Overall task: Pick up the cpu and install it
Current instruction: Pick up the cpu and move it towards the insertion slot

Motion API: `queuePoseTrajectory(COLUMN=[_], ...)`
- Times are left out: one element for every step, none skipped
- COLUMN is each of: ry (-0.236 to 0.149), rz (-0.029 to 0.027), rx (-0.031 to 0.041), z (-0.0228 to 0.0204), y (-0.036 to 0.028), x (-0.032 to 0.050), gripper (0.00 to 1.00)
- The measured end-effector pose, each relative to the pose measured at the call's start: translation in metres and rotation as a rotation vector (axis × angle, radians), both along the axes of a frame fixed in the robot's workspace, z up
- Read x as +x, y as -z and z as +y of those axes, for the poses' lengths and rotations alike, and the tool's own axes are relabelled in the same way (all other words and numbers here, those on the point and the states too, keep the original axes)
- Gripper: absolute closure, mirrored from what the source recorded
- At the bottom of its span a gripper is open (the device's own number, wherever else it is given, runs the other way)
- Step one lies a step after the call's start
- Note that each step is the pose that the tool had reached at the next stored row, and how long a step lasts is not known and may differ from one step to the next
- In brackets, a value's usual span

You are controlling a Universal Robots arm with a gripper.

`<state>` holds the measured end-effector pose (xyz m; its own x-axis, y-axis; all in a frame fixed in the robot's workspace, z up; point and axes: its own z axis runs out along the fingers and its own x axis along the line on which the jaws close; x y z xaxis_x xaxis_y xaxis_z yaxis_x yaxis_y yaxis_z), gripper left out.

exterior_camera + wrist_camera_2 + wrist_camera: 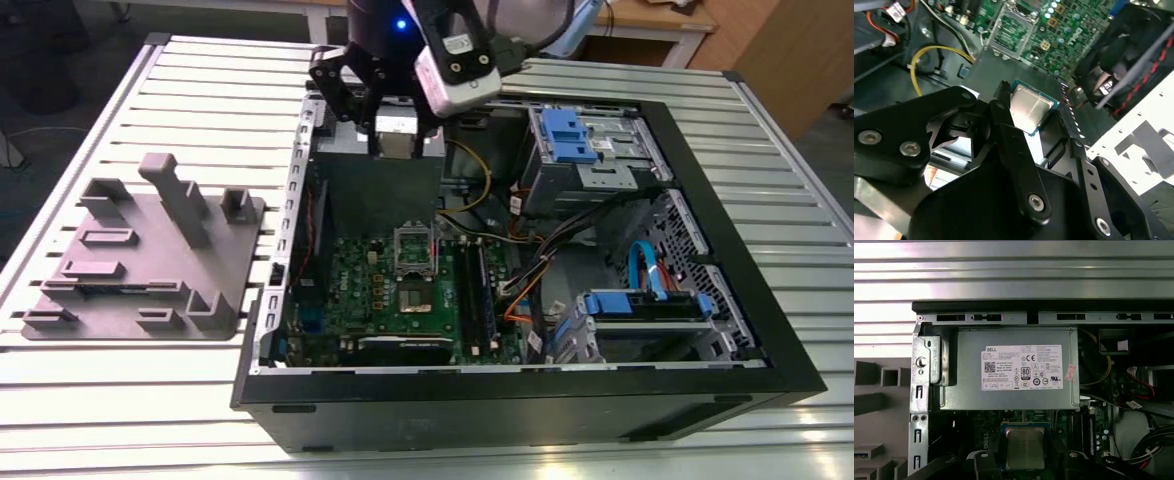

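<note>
In the exterior view, an open computer case lies on a slatted metal desk. The gripper hangs over the far end of the case, above the grey power supply. It is closed on the cpu, which shows as a small silvery plate between the black fingers. The green motherboard lies lower in the case, with its socket well apart from the cpu. A grey fixture sits on the desk at the exterior view's left, beside the case.

In the second wrist view, the cpu is clamped by its edges between the gripper's fingers, metal top showing and tilted. Beyond it lie the motherboard, the socket and a yellow cable.

In the first wrist view, the cpu sits flat between the gripper's fingers, just beside the edge of the labelled power supply and above a strip of motherboard. The desk lies past the case wall, and part of the fixture shows beside the case.
</note>
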<state>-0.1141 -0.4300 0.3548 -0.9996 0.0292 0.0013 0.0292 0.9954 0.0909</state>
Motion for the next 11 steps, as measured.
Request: queuePoseTrajectory(ry=[0.000, 0.000, 0.000, 0.000, 0.000, 0.000, 0.000, 0.000, 0.000, 0.000, 0.000], rz=[0.0000, 0.0000, 0.0000, 0.0000, 0.0001, 0.0001, 0.0001, 0.0000, 0.0000, 0.0000, 0.0000], rx=[0.0000, 0.0000, 0.0000, 0.0000, 0.0000, -0.0001, 0.0000, 0.0000, 0.0000, 0.0000, 0.0000], z=[0.0000, 0.0000, 0.0000, 0.0000, 0.0000, 0.0000, -0.0001, -0.0001, -0.0001, 0.0000, 0.0000], y=[0.0000, 0.0001, 0.0001, 0.0002, 0.0002, 0.0002, 0.0002, 0.0002, 0.0002, 0.0002, 0.0002], x=[0.0027, 0.0054, 0.0079, 0.0104, 0.0128, 0.0144, 0.0151, 0.0154, 0.0154, 0.0155, 0.0156], gripper=[0.53, 0.53, 0.53, 0.53, 0.53, 0.53, 0.53, 0.53, 0.53, 0.53, 0.53])
